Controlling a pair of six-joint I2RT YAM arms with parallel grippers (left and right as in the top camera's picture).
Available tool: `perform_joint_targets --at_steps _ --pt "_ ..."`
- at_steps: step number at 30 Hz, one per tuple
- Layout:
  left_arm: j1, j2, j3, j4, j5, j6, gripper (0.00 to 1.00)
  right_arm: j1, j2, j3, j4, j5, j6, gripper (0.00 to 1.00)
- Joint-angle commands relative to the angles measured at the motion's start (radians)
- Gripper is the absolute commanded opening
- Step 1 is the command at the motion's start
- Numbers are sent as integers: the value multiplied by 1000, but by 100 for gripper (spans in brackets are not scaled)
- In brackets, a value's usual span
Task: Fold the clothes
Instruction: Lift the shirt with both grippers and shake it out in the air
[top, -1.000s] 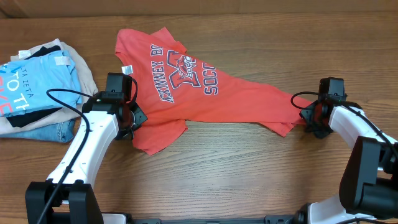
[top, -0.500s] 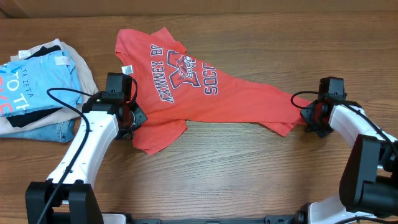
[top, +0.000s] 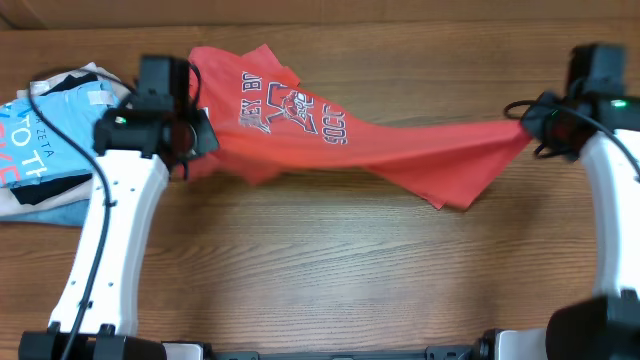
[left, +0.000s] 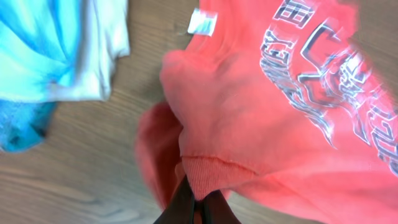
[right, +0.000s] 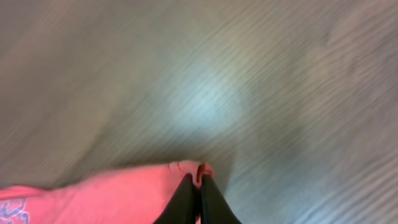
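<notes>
Overhead, the coral-red T-shirt is seen stretched across the far half of the worktop, its long axis running left to right. The left end effector is clamped on a hemmed edge at the shirt's left end, and the right end effector on a corner at its right end, so the cloth lies inward from each. Neither is judged nearer, since each holds one end. A flap hangs low right of centre.
</notes>
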Motion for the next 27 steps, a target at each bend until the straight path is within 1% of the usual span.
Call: perform_joint_targets --at_steps 1,4,10,13,16,19,23,27 --pt "27 -21 166 -58 -42 49 4 -3 -46 154 -60 11 -77 4" --pt "71 -24 318 -138 -37 57 4 -3 -52 293 -156 11 -106 4" --pt "145 -48 569 -262 -37 92 4 -3 -53 524 -310 11 -109 4" --pt "175 -78 667 -298 -38 108 4 -3 -62 619 -354 10 -109 4" --pt "182 -121 716 -303 -37 108 4 -3 -76 702 -393 10 -109 4" --pt "182 -167 724 -291 -37 104 4 -3 -95 752 -403 10 -121 4" --pt "182 -187 724 -285 -38 105 4 -3 -106 764 -394 -23 -187 4" --pt "182 -151 719 -280 -37 100 4 -3 -62 764 -384 -35 -191 4"
